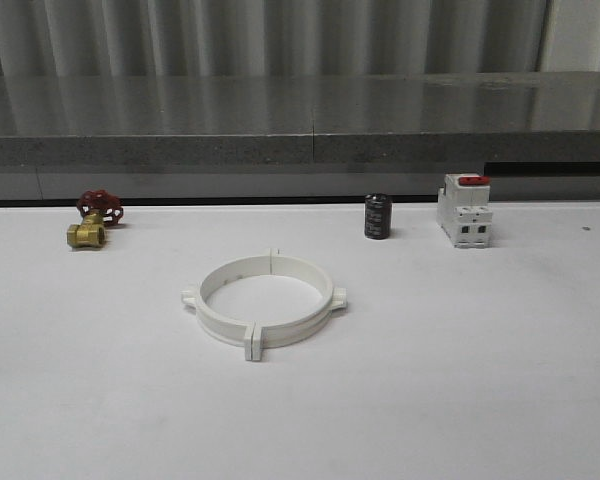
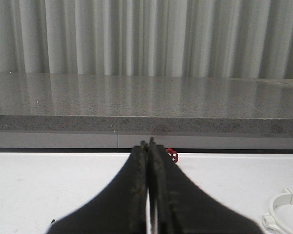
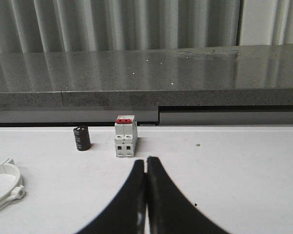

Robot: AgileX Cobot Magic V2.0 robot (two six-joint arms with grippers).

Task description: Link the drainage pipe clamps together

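The two white drainage pipe clamps lie on the white table near its middle, their end tabs meeting so they form one closed ring. Part of that ring appears in the left wrist view and in the right wrist view. My left gripper is shut with nothing between its black fingers, held above the table to the left of the ring. The right gripper is also shut and empty, on the ring's right, in front of the breaker.
A brass valve with a red handwheel sits at the back left. A black cylinder and a white breaker with a red top stand at the back right. A grey stone ledge runs behind the table.
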